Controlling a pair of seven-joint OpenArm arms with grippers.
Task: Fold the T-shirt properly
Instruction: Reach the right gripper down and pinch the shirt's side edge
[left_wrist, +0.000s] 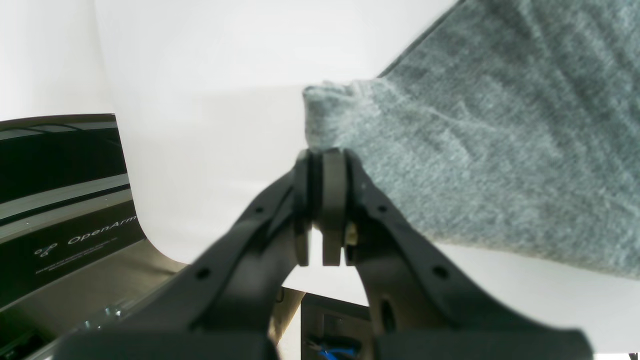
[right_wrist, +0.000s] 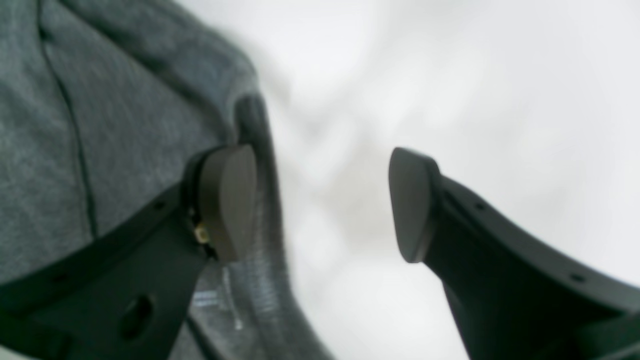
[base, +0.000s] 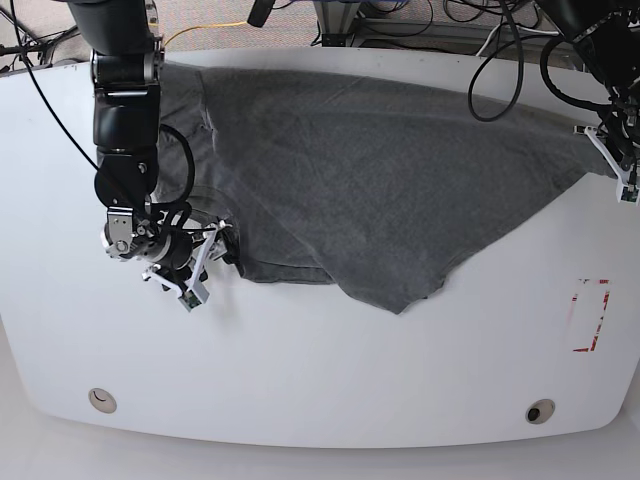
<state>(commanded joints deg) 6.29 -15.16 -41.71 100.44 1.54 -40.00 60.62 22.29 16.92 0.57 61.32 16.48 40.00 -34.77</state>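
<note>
T-shirt: a grey knit garment is spread over the far half of the white table; one corner is drawn out to the base view's right edge, and a lower point hangs toward the table's middle.

Left claw: the jaws are pressed together, and a bunched corner of the shirt is clamped between them; in the left wrist view the cloth is seen rising just above the tips and spreading away to the right.

Left claw, base view: it is placed at the table's right edge, where the shirt's stretched corner ends.

Right claw: the jaws are held wide apart and nothing is gripped; one pad lies against a rounded folded edge of the shirt, while the other pad is set over bare white table.

Right claw, base view: it is lowered at the shirt's near left edge, beside a small fold of cloth.

Seam: a dark stitched line is seen running down the fabric in the right wrist view.

Red marking: a rectangular outline is printed on the table near its right edge, well apart from the shirt.

Holes: round fittings are set near the table's front edge, one on each side.
</note>
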